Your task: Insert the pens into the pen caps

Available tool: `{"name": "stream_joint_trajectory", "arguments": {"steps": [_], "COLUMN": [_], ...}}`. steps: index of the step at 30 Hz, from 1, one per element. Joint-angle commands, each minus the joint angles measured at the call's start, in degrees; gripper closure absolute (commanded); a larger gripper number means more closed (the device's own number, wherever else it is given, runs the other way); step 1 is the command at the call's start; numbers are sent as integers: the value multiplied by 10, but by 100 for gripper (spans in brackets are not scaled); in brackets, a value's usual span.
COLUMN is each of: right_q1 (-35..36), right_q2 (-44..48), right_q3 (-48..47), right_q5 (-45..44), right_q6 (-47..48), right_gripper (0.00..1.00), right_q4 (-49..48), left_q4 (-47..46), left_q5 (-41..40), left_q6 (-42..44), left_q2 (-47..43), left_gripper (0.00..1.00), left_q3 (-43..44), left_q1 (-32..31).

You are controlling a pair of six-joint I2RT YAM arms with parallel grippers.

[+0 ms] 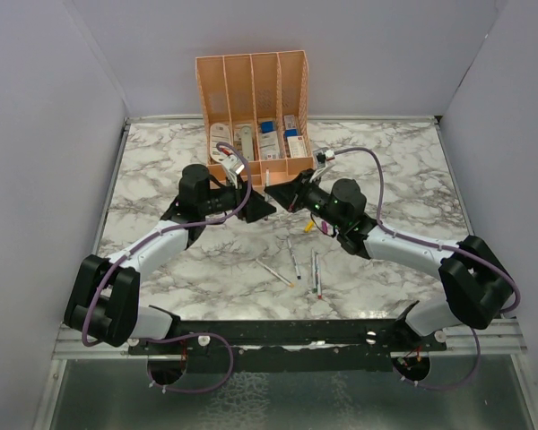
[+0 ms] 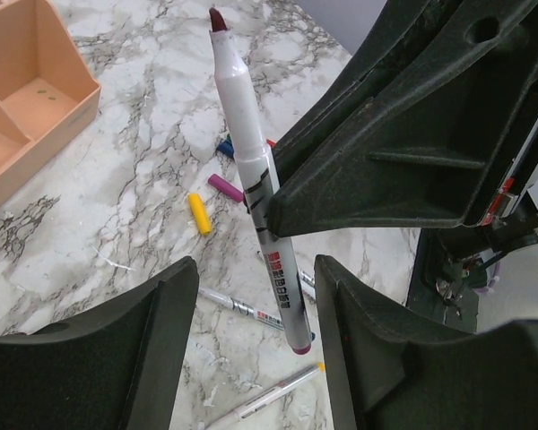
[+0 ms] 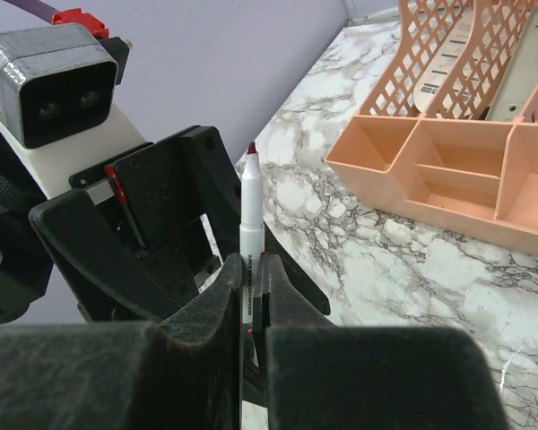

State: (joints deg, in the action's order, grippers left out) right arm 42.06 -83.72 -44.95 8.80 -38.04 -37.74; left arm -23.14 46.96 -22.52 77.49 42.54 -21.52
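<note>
My right gripper (image 3: pixel 253 269) is shut on a white pen (image 3: pixel 251 210), held upright with its dark red tip up. In the left wrist view that pen (image 2: pixel 251 170) slants down so that its lower end hangs between the fingers (image 2: pixel 161 340) of my left gripper (image 2: pixel 256 269), which is open with a gap on each side of the pen. The two grippers meet in front of the organiser, left gripper (image 1: pixel 258 199) against right gripper (image 1: pixel 271 194). Yellow (image 2: pixel 199 213), purple (image 2: pixel 225 188), dark blue (image 2: pixel 223 143) and red (image 2: pixel 271 142) pen caps lie on the marble below.
More pens lie loose on the table (image 1: pixel 161 161), one (image 1: pixel 274 271) beside another (image 1: pixel 293 256) and a third (image 1: pixel 316 273). An orange organiser (image 1: pixel 251 90) with white and blue items stands at the back. Grey walls close in the sides.
</note>
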Motion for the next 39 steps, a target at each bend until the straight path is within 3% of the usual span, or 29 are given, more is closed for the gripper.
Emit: {"name": "stream_joint_trajectory", "arguments": {"steps": [1,4,7,8,15,19,22,25,33,39], "right_q1": [3,3,3,3,3,3,3,3,-1,-48], "right_q2": [-4,-9,-13,-14,-9,17,48,90,149,99], "right_q3": [-9,-15,-20,-21,-28,-36,-46,-43,-49,-91], "right_q5": [17,17,17,17,20,6,-14,-60,-275,-299], "right_q6": [-6,-4,0,1,28,73,106,121,133,75], "right_gripper": [99,99,99,99,99,80,74,74,74,77], "right_q4": [-30,-22,-8,-5,28,54,95,142,341,503], "left_q4": [-20,-20,-22,-27,-57,-57,-55,-31,168,168], "left_q5": [-6,-12,-45,-55,-67,-63,-93,-121,-197,-195], "left_q6": [4,2,-6,-8,-6,-23,-40,-44,34,35], "left_q2": [3,2,-4,-8,-31,-22,-25,-27,-22,-36], "left_gripper": [47,65,97,100,100,100,100,100,100,100], "left_q3": [14,14,12,8,-9,-12,-21,-20,37,24], "left_q1": [-3,-3,-3,-3,-3,-3,-3,-3,-3,-4]}}
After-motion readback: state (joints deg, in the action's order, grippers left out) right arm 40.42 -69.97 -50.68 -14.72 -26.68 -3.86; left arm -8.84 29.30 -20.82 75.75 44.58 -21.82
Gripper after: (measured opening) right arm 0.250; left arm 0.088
